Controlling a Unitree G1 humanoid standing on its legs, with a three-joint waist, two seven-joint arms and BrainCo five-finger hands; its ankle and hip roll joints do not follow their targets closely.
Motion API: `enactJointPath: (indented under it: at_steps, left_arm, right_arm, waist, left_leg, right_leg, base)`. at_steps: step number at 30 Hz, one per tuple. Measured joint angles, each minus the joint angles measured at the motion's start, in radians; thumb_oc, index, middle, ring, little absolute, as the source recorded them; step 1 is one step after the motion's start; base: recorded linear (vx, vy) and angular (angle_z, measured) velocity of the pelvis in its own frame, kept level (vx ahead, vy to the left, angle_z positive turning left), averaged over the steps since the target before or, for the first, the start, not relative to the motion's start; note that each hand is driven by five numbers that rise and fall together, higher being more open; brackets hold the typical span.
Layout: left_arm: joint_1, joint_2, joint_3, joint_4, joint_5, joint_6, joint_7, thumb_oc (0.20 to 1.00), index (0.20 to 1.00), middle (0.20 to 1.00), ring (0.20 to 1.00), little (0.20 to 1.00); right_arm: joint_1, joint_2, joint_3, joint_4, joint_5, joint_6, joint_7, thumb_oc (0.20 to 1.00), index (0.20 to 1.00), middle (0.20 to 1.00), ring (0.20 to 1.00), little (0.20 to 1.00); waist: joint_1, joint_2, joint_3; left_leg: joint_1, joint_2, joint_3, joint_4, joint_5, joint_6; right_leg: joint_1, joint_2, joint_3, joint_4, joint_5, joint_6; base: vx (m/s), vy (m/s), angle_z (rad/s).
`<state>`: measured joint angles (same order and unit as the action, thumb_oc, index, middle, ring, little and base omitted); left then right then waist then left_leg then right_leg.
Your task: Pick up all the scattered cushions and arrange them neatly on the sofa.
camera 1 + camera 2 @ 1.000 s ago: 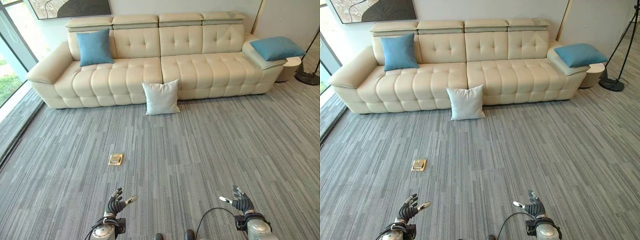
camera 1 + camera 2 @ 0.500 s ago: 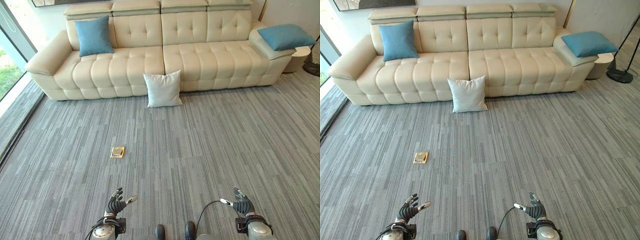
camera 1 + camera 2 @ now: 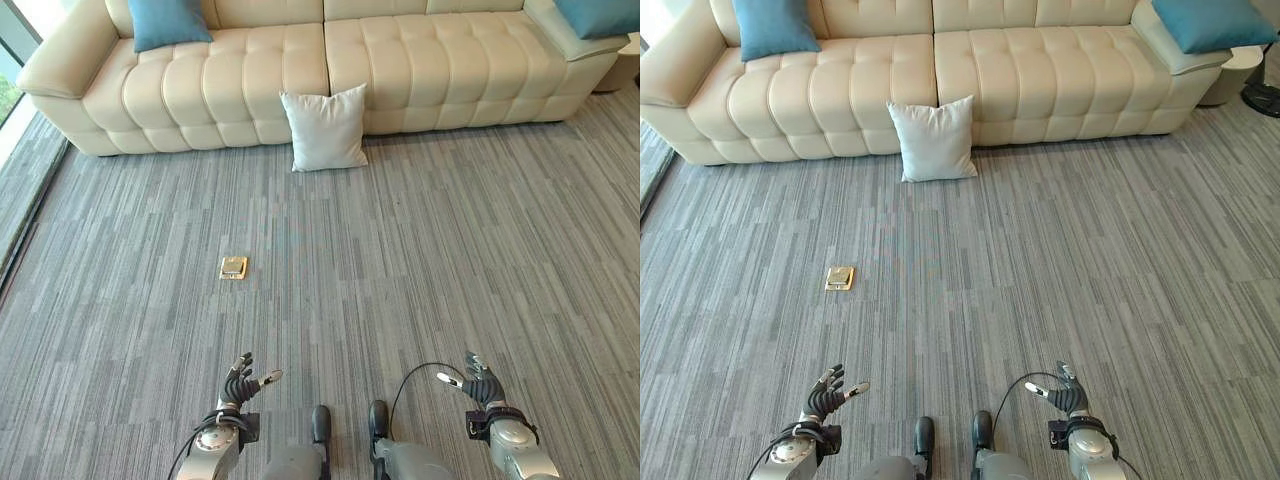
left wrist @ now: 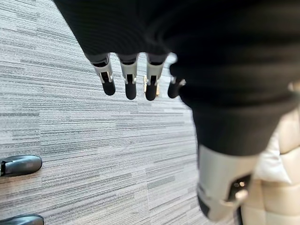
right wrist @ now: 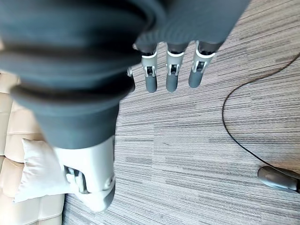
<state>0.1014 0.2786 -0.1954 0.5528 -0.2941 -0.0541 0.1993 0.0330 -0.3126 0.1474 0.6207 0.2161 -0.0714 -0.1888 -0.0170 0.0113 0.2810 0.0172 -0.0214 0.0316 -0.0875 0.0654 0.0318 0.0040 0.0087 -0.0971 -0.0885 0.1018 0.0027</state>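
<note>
White square fabric cushion point(image 3: 324, 128) leaning on cream tufted leather sofa point(image 3: 250, 80): approach squarely, both relaxed-fingered, empty robot hands point(image 3: 240, 381) point(image 3: 478, 383) lowered either side.

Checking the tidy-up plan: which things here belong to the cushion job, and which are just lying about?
Job: white cushion on the carpet against the sofa; blue cushion on the seat; blue cushion on the armrest.
Lying about: brass floor plate; lamp base.

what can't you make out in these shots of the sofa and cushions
- Sofa: backrest top cut off by the eye views' edges.
- Left blue cushion and right blue cushion: tops cropped.
- White cushion: partly hidden by the right hand cover in the right wrist view.
- Floor plate: too small to identify.
</note>
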Motion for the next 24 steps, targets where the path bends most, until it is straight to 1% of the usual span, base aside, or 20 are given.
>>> enactJointPath:
  at_steps: [3, 6, 8, 9, 10, 11, 12, 13, 14, 15, 16, 17, 18, 19, 20, 21, 22, 23, 24]
  left_arm:
    - [-0.002, 0.002, 0.0, -0.002, 0.0, 0.0, 0.006, 1.0, 1.0, 1.0, 1.0, 1.0]
    - [-0.01, 0.003, 0.001, 0.0, 0.0, 0.0, 0.018, 1.0, 1.0, 1.0, 1.0, 1.0]
    - [-0.027, 0.007, 0.002, 0.0, -0.001, 0.0, 0.023, 1.0, 1.0, 1.0, 1.0, 1.0]
    - [-0.033, 0.009, 0.002, 0.0, 0.0, 0.0, 0.03, 1.0, 1.0, 1.0, 1.0, 1.0]
    - [-0.038, 0.01, 0.002, 0.001, 0.0, 0.001, 0.033, 1.0, 1.0, 1.0, 1.0, 1.0]
    - [-0.04, 0.015, 0.002, 0.0, 0.0, 0.001, 0.035, 1.0, 1.0, 1.0, 1.0, 1.0]
    - [-0.043, 0.017, 0.002, 0.001, 0.0, 0.001, 0.036, 1.0, 1.0, 1.0, 1.0, 1.0]
    - [-0.051, 0.019, 0.002, 0.003, 0.0, 0.001, 0.037, 1.0, 1.0, 1.0, 1.0, 1.0]
    - [-0.052, 0.021, 0.001, 0.008, 0.0, 0.003, 0.037, 1.0, 1.0, 1.0, 1.0, 1.0]
    - [-0.054, 0.025, 0.001, 0.009, 0.0, 0.002, 0.039, 1.0, 1.0, 1.0, 1.0, 1.0]
    - [-0.056, 0.03, 0.003, 0.012, 0.0, 0.002, 0.04, 1.0, 1.0, 1.0, 1.0, 1.0]
    - [-0.054, 0.032, 0.003, 0.019, 0.0, 0.007, 0.04, 1.0, 1.0, 1.0, 1.0, 1.0]
    - [-0.056, 0.031, 0.004, 0.022, -0.002, 0.008, 0.04, 1.0, 1.0, 1.0, 1.0, 1.0]
    - [-0.056, 0.03, 0.007, 0.026, -0.003, 0.008, 0.041, 1.0, 1.0, 1.0, 1.0, 1.0]
    - [-0.059, 0.031, 0.008, 0.033, -0.007, 0.008, 0.042, 1.0, 1.0, 1.0, 1.0, 1.0]
    - [-0.061, 0.028, 0.015, 0.058, -0.011, 0.014, 0.043, 1.0, 1.0, 1.0, 1.0, 1.0]
    - [-0.055, 0.028, 0.019, 0.057, -0.011, 0.017, 0.042, 1.0, 1.0, 1.0, 1.0, 1.0]
    - [-0.052, 0.027, 0.022, 0.057, -0.011, 0.019, 0.042, 1.0, 1.0, 1.0, 1.0, 1.0]
    - [-0.043, 0.029, 0.021, 0.052, -0.01, 0.018, 0.042, 1.0, 1.0, 1.0, 1.0, 1.0]
  right_arm:
    - [-0.01, 0.0, 0.0, 0.002, -0.001, 0.001, -0.006, 1.0, 1.0, 1.0, 1.0, 1.0]
    - [-0.016, 0.0, 0.0, 0.019, -0.007, 0.015, -0.009, 1.0, 1.0, 1.0, 1.0, 1.0]
    - [-0.021, 0.001, 0.0, 0.036, -0.008, 0.017, -0.009, 1.0, 1.0, 1.0, 1.0, 1.0]
    - [-0.021, 0.001, 0.0, 0.045, -0.008, 0.023, -0.008, 1.0, 1.0, 1.0, 1.0, 1.0]
    - [-0.02, 0.0, 0.0, 0.05, -0.008, 0.027, -0.007, 1.0, 1.0, 1.0, 1.0, 1.0]
    - [-0.009, 0.001, 0.0, 0.05, -0.009, 0.035, -0.007, 1.0, 1.0, 1.0, 1.0, 1.0]
    - [0.0, 0.0, 0.0, 0.051, -0.01, 0.036, -0.007, 1.0, 1.0, 1.0, 1.0, 1.0]
    - [-0.001, -0.002, -0.001, 0.051, -0.013, 0.037, -0.007, 1.0, 1.0, 1.0, 1.0, 1.0]
    - [-0.003, -0.002, -0.001, 0.04, -0.022, 0.039, -0.009, 1.0, 1.0, 1.0, 1.0, 1.0]
    - [0.004, 0.004, 0.001, 0.039, -0.024, 0.039, -0.011, 1.0, 1.0, 1.0, 1.0, 1.0]
    - [0.006, 0.011, 0.001, 0.04, -0.031, 0.041, -0.011, 1.0, 1.0, 1.0, 1.0, 1.0]
    - [0.012, 0.019, 0.001, 0.04, -0.039, 0.05, -0.014, 1.0, 1.0, 1.0, 1.0, 1.0]
    - [0.012, 0.02, 0.0, 0.042, -0.04, 0.056, -0.017, 1.0, 1.0, 1.0, 1.0, 1.0]
    - [0.009, 0.021, 0.0, 0.043, -0.04, 0.058, -0.019, 1.0, 1.0, 1.0, 1.0, 1.0]
    - [0.012, 0.022, -0.001, 0.041, -0.041, 0.057, -0.02, 1.0, 1.0, 1.0, 1.0, 1.0]
    - [0.002, 0.025, -0.002, 0.042, -0.041, 0.058, -0.022, 1.0, 1.0, 1.0, 1.0, 1.0]
    - [0.008, 0.025, -0.003, 0.041, -0.041, 0.058, -0.022, 1.0, 1.0, 1.0, 1.0, 1.0]
    - [0.009, 0.024, -0.007, 0.042, -0.041, 0.061, -0.024, 1.0, 1.0, 1.0, 1.0, 1.0]
    - [0.014, 0.024, -0.007, 0.044, -0.041, 0.061, -0.027, 1.0, 1.0, 1.0, 1.0, 1.0]
  waist:
    - [0.001, -0.001, 0.0]
    - [0.001, -0.001, 0.0]
    - [0.001, -0.004, 0.0]
    - [0.0, -0.002, 0.0]
    - [-0.003, -0.002, 0.001]
    - [-0.007, -0.008, -0.002]
    - [-0.003, -0.014, -0.001]
    - [-0.002, -0.013, 0.005]
    - [-0.008, -0.006, 0.015]
    - [-0.007, -0.019, 0.017]
    - [-0.004, -0.033, 0.02]
    - [-0.006, -0.039, 0.021]
    - [0.0, -0.039, 0.02]
    - [0.002, -0.037, 0.018]
    - [-0.002, -0.05, 0.023]
    - [-0.004, -0.043, 0.023]
    - [-0.007, -0.045, 0.022]
    - [-0.002, -0.045, 0.02]
    - [-0.002, -0.047, 0.019]
  left_leg:
    - [0.004, -0.002, 0.002, 0.005, -0.003, 0.003]
    - [0.016, -0.004, -0.002, 0.0, -0.005, 0.007]
    - [0.014, -0.008, -0.003, 0.0, -0.011, 0.01]
    - [0.013, -0.006, -0.007, 0.0, -0.019, 0.01]
    - [0.013, -0.008, -0.014, 0.0, -0.03, 0.02]
    - [0.012, -0.011, -0.022, 0.0, -0.028, 0.021]
    - [0.017, -0.014, -0.019, 0.0, -0.03, 0.024]
    - [0.017, -0.013, -0.019, 0.0, -0.034, 0.03]
    - [0.025, -0.007, -0.018, 0.003, -0.033, 0.045]
    - [0.028, -0.019, -0.023, 0.007, -0.036, 0.054]
    - [0.029, -0.023, -0.017, 0.011, -0.03, 0.062]
    - [0.03, -0.025, -0.019, 0.01, -0.029, 0.065]
    - [0.028, -0.021, -0.016, 0.01, -0.037, 0.062]
    - [0.021, -0.017, -0.014, 0.01, -0.037, 0.062]
    - [0.023, -0.018, -0.013, 0.012, -0.046, 0.054]
    - [0.023, -0.008, -0.013, 0.017, -0.058, 0.051]
    - [0.03, -0.007, -0.013, 0.019, -0.072, 0.041]
    - [0.045, -0.004, -0.008, 0.017, -0.078, 0.04]
    - [0.07, -0.001, -0.008, 0.007, -0.085, 0.039]
  right_leg:
    - [0.003, -0.001, 0.005, 0.006, 0.006, -0.009]
    - [0.015, -0.003, 0.004, 0.007, 0.007, -0.011]
    - [0.013, -0.006, 0.003, 0.01, 0.004, -0.006]
    - [-0.006, -0.007, -0.001, 0.049, -0.013, 0.005]
    - [-0.027, -0.01, -0.006, 0.096, -0.029, 0.015]
    - [-0.059, -0.019, -0.011, 0.175, -0.07, 0.028]
    - [-0.085, -0.024, -0.008, 0.229, -0.086, 0.033]
    - [-0.13, -0.027, -0.008, 0.314, -0.094, 0.045]
    - [-0.236, -0.039, -0.01, 0.519, -0.112, 0.068]
    - [-0.295, -0.048, 0.008, 0.618, -0.135, 0.082]
    - [-0.335, -0.056, 0.032, 0.684, -0.166, 0.079]
    - [-0.364, -0.059, 0.042, 0.673, -0.19, 0.087]
    - [-0.373, -0.063, 0.023, 0.587, -0.195, 0.096]
    - [-0.363, -0.064, 0.001, 0.455, -0.196, 0.099]
    - [-0.375, -0.068, -0.012, 0.403, -0.191, 0.096]
    - [-0.375, -0.065, -0.021, 0.286, -0.163, 0.105]
    - [-0.37, -0.069, -0.028, 0.216, -0.143, 0.111]
    - [-0.349, -0.07, -0.041, 0.141, -0.129, 0.122]
    - [-0.337, -0.072, -0.036, 0.128, -0.116, 0.114]
  base:
    - [0.1, 0.105, -0.02]
    - [0.05, 0.118, 0.01]
    - [0.06, 0.171, 0.02]
    - [0.04, 0.101, 0.01]
    - [0.04, 0.131, 0.14]
    - [0.04, 0.135, 0.04]
    - [0.04, 0.135, -0.03]
    - [0.1, 0.073, -0.14]
    - [0.14, 0.032, -0.1]
    - [0.14, 0.032, -0.03]
    - [0.21, -0.04, 0.08]
    - [0.15, -0.042, 0.11]
    - [0.32, -0.124, 0.1]
    - [0.18, -0.082, -0.06]
    - [0.42, -0.189, -0.08]
    - [0.39, -0.154, -0.05]
    - [0.39, -0.154, -0.02]
    - [0.44, -0.166, -0.03]
    - [0.29, -0.119, 0.04]
